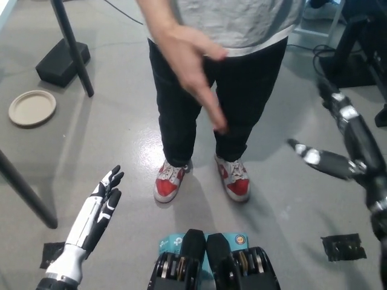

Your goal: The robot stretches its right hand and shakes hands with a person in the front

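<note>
Grey floor [109,151] fills the head view. A person [230,78] stands at top centre, facing the robot, in a grey shirt, black trousers and red-and-white shoes [202,180]. The person's hand [196,66] is extended forward and downward, palm open, fingers together, over the trousers at mid-frame; it touches nothing.

The right robot hand [338,148], black, is raised at the right edge, well apart from the person's hand. Its fingers [305,152] are spread, one pointing left toward the person, another pointing up; it holds nothing.

The left robot hand [100,208], white with black fingers, rests at lower left, fingers extended close together and pointing up-right, empty.

A black box sits behind a slanted pole at upper left. A round beige plate [32,108] lies on the floor just below it. Black tape patches [343,247] mark the floor at lower right and lower left.
</note>
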{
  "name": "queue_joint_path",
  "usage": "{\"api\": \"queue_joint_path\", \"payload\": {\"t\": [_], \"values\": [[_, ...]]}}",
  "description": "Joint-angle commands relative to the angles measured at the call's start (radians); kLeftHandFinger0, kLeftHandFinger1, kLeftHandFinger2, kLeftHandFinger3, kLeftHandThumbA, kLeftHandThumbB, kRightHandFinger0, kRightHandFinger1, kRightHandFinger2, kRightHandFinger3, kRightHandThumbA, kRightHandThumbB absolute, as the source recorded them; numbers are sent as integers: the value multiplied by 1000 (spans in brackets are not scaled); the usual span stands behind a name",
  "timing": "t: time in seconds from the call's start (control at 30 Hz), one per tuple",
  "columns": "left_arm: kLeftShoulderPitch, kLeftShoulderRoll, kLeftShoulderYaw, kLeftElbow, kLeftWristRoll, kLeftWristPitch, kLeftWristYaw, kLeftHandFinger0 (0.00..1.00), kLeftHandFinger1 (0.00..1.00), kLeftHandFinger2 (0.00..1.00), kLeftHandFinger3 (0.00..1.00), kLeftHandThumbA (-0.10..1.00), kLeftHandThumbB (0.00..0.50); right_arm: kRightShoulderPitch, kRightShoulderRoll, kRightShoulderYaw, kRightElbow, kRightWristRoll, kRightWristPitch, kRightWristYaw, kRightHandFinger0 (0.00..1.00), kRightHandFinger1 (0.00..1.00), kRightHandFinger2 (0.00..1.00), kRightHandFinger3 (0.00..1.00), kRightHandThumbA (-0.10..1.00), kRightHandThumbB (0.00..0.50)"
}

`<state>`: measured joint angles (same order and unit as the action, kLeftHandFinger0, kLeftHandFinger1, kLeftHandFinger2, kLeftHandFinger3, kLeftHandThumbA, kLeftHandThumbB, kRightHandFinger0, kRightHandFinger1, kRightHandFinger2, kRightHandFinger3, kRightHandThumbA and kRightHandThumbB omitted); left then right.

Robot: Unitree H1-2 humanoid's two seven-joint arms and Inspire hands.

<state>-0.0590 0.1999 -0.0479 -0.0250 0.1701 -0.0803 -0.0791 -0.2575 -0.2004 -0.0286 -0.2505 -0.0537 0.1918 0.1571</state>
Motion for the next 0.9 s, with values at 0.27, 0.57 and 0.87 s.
{"api": "queue_joint_path", "payload": {"t": [0.27,0.57,0.87], "values": [[-14,8,5,-11,1,-28,4,1000,1000,1000,1000,1000,162,114,24,-33,252,175,-237,60,1000,1000,1000,1000,925,383],[15,-3,7,-17,-25,-20,-4,1000,1000,1000,1000,1000,140,138,16,2,362,169,-267,97,1000,1000,1000,1000,1000,368],[15,6,7,-14,-19,-20,-5,1000,1000,1000,1000,1000,141,147,8,22,357,141,-296,81,1000,1000,1000,1000,933,349]]}}
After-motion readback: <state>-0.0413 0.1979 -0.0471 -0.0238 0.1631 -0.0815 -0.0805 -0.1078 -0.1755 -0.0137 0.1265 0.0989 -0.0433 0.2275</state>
